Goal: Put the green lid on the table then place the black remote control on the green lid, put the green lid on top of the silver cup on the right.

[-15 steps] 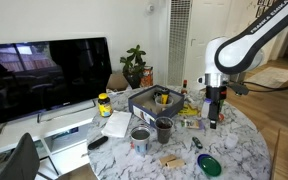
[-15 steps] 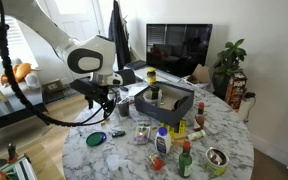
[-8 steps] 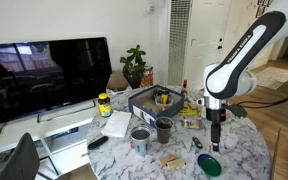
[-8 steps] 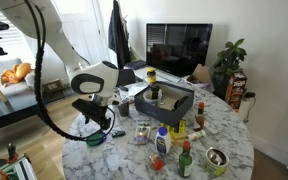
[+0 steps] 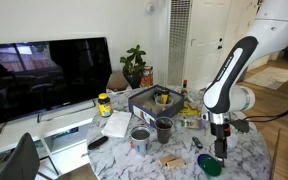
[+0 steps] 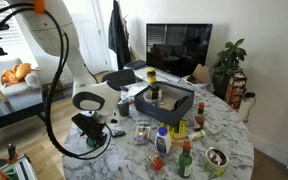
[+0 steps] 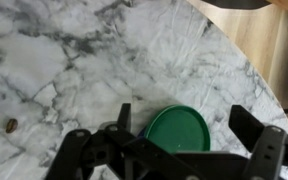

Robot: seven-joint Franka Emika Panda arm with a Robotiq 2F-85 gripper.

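The green lid [image 7: 179, 133] lies flat on the white marble table [image 7: 64, 50], close to its rounded edge. It also shows in an exterior view [image 5: 211, 166]. My gripper [image 7: 187, 125] is open and hangs right over the lid, one finger on each side, touching nothing. It shows in both exterior views [image 5: 220, 151] [image 6: 93, 141]; in the latter it hides the lid. The black remote control [image 5: 97, 142] lies at the far side of the table. A silver cup [image 5: 140, 139] and a dark cup [image 5: 164, 129] stand mid-table.
A grey box [image 5: 155, 99] with items, a yellow-lidded jar [image 5: 104, 104], bottles [image 6: 162, 141] and a tin [image 6: 216, 160] crowd the table. A TV [image 5: 46, 75] stands behind. The table edge and wood floor [image 7: 284, 40] are just beyond the lid.
The arm has swung toward the table's edge and come down. My gripper now sits low over the green lid. The lid has not moved.
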